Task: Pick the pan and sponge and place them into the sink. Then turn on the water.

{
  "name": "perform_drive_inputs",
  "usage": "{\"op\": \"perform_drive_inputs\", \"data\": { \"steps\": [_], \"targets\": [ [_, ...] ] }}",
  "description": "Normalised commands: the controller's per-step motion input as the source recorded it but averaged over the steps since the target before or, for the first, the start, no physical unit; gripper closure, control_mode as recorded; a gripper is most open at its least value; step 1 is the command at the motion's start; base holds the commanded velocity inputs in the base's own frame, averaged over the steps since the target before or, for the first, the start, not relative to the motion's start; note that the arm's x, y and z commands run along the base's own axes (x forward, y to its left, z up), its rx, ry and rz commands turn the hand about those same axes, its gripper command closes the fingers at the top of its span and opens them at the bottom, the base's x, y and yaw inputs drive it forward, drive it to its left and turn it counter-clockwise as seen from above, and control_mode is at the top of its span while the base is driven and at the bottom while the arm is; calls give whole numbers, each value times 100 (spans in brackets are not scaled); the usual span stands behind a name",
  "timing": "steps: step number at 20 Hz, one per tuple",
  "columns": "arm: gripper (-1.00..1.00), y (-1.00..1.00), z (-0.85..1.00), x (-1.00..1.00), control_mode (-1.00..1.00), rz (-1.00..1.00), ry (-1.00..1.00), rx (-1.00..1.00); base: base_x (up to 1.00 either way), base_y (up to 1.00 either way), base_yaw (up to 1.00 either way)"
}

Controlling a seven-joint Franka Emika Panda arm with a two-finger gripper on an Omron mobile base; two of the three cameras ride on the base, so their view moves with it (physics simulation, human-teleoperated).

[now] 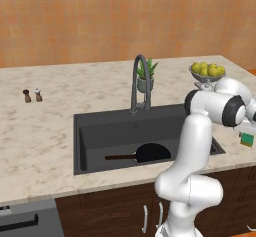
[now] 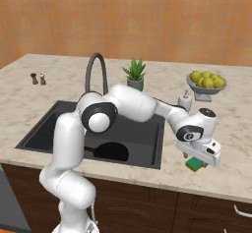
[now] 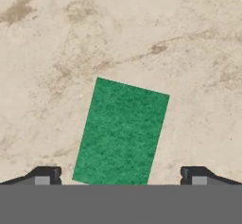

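Observation:
The black pan [image 1: 152, 153] [image 2: 111, 152] lies in the dark-grey sink [image 1: 95, 131] [image 2: 49, 129], its brown handle pointing left. The green sponge [image 3: 120, 132] [image 1: 247, 139] [image 2: 195, 164] lies flat on the marble counter to the right of the sink. My gripper [image 3: 120, 176] [image 2: 199, 159] hangs right above the sponge, open, with its fingertips [image 3: 47, 176] wide on either side of it and nothing held. The arched faucet [image 1: 140, 81] [image 2: 96, 72] stands behind the basin; no water runs from it.
A bowl of lemons [image 1: 207, 72] [image 2: 206, 82] and a soap dispenser [image 2: 184, 101] stand at the back right, a small potted plant [image 1: 146, 76] [image 2: 134, 74] behind the faucet. Two shakers [image 1: 32, 95] [image 2: 38, 78] sit far left. The counter's front edge runs close to the sponge.

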Motion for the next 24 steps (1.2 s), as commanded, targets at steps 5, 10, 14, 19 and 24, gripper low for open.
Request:
{"op": "perform_drive_inputs", "data": {
  "steps": [5,10,14,19,24],
  "targets": [
    [-100,-2,-37,0,-100,0,-6,0,0,0,0],
    [-100,0,-36,0,-100,0,-3,0,0,0,0],
    [-100,6,-36,0,-100,0,-3,0,0,0,0],
    [-100,30,-53,5,-100,0,-1,0,0,0,0],
    [100,27,-67,14,-100,0,0,0,0,0,0]
  ]
}}
